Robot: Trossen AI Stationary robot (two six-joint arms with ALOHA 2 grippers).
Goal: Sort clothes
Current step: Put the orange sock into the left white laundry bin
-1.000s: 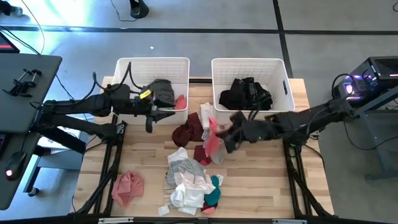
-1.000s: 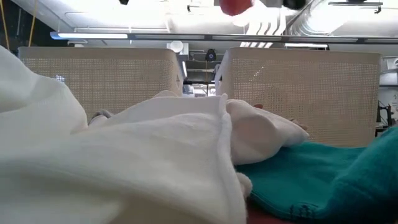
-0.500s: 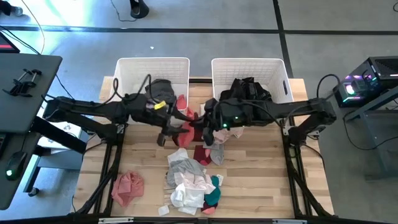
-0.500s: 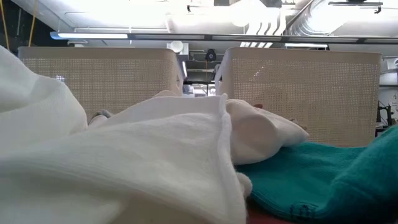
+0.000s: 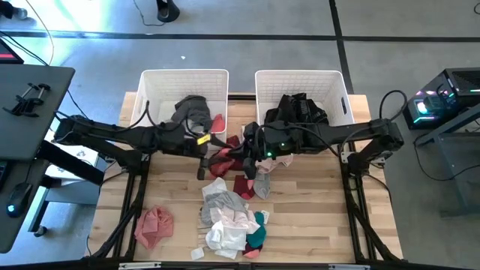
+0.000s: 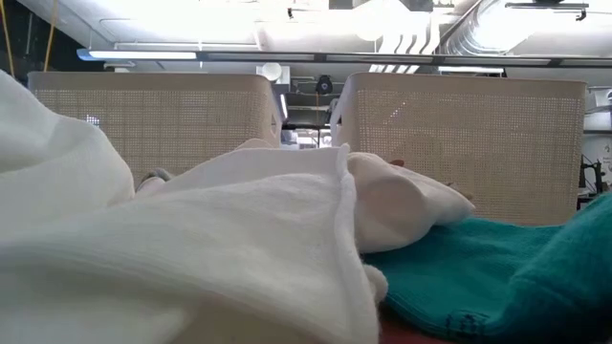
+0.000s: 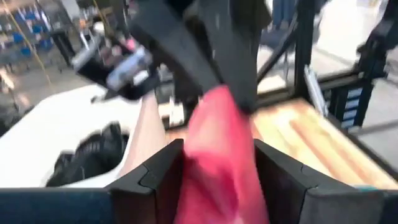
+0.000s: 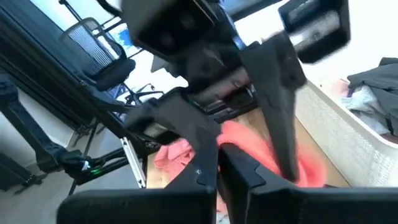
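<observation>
Pink garment (image 7: 217,149) hangs between the left tool's (image 7: 214,180) spread fingers, pinched by the closed right tool (image 8: 217,165).

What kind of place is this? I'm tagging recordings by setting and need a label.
Probably a robotics lab or workshop, not a home. A wooden table on a black metal frame stands on a bare grey floor, a lit computer case sits beside it, and the low view shows exposed ceiling ducts.

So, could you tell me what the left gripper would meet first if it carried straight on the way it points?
Probably the coral-pink garment hanging between the left gripper's open fingers, with the right gripper just behind it, shut on that cloth; depth is unclear.
</observation>
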